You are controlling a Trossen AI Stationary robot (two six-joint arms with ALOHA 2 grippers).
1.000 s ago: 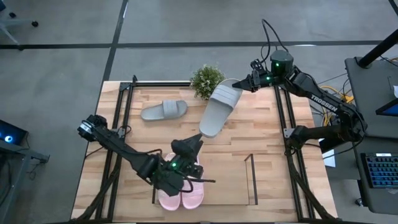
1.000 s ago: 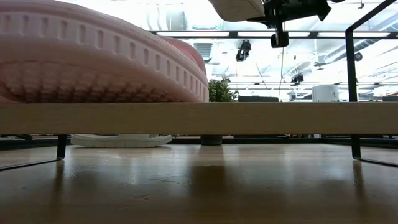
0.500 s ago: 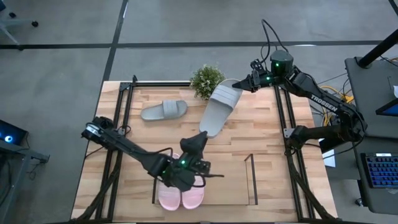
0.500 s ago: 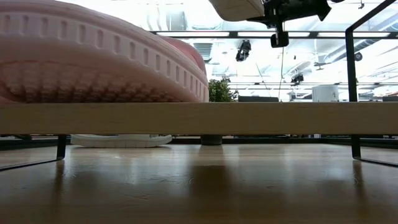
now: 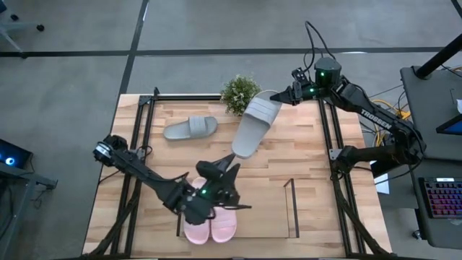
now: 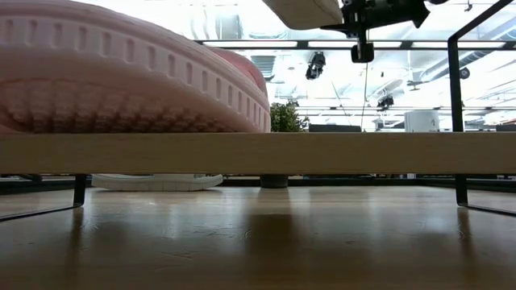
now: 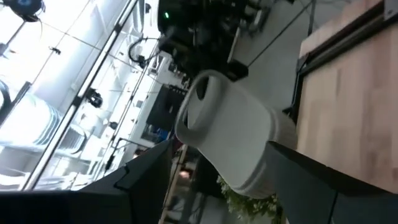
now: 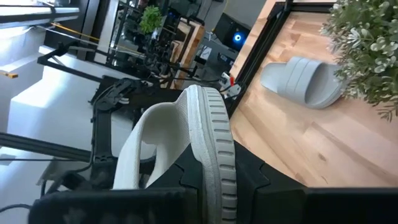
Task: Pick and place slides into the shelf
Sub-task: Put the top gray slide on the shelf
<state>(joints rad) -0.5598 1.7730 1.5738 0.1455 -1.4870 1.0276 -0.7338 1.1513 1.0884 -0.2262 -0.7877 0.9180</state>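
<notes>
Right now the right gripper point(image 5: 283, 96) holds one grey slide point(image 5: 253, 124) in the air near the middle of the counter's far edge, beside a small potted plant point(image 5: 239, 92). Its jaws are closed on the toe rim, and the sandal hangs heel-down toward the middle of the counter; in the right wrist view the ribbed sole edge point(image 8: 208, 137) stands up between the dark fingers. The other grey slide point(image 5: 190, 128) lies flat on the counter at the far left, well apart from both arms. The pink pair point(image 5: 209, 220) already sits side by side at the left end of the shelf point(image 5: 292, 209), filling roughly half of it.

The left gripper point(image 5: 220, 173) hovers high above the pink pair, pointing toward the hanging sandal. In the left wrist view its two fingers point(image 7: 149, 180) stand well apart with nothing between them.

These sandals look like foam: light, somewhat springy, matte enough to grip without slipping. A pinch on the thick sole edge at the toe, as here, should hold well, though the long heel end will likely swing and sag a little. The wide strap is the other sensible hold, but it looks softer and would probably fold. Dropping one should do no harm.
</notes>
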